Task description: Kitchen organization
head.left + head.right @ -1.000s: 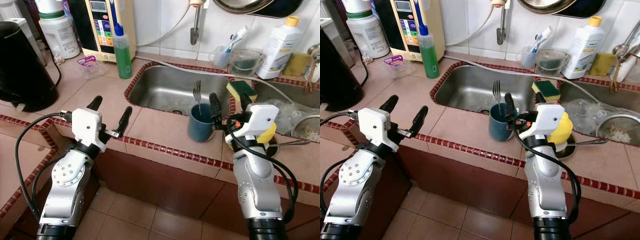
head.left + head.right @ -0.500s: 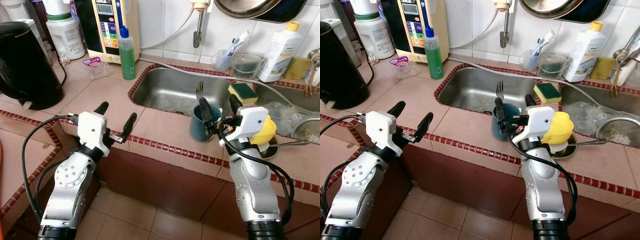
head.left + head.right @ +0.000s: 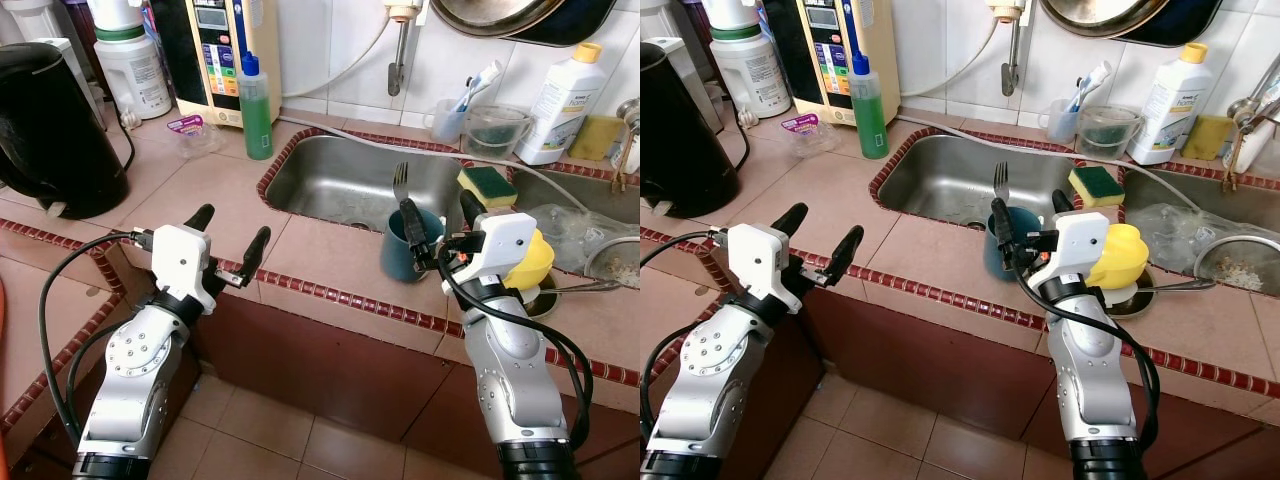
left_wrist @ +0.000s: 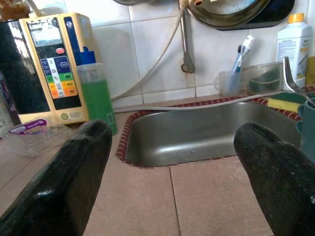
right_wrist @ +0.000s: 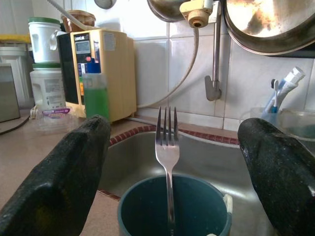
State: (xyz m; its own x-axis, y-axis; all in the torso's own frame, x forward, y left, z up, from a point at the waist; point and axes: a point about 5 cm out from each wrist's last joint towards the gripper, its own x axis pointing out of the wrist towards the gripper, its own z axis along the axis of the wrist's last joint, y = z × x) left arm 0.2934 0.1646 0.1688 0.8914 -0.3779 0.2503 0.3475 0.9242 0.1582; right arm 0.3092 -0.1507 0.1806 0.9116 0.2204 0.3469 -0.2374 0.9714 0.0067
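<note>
I am bringing the right claw in on the dark teal ceramic mug that is standing on the tiled tabletop just in front of the stainless steel sink, and over the last second it has been shifting from beside the mug to straddling it: its two black fingers are now spread wide, released, one on each side of the rim, grasping nothing yet. In the right wrist view the mug is sitting centred between the fingers, with the silver metal fork standing upright inside it, tines up. That tells me the approach is nearly lined up, and I judge the next step to be closing on the mug wall without knocking the fork. The yellow rounded object on a small dish is lying just beside the mug on the side away from the sink's left corner, close to my wrist, so I am watching that clearance. The left claw is hovering released over the tabletop edge, well apart from the mug, facing the sink.
</note>
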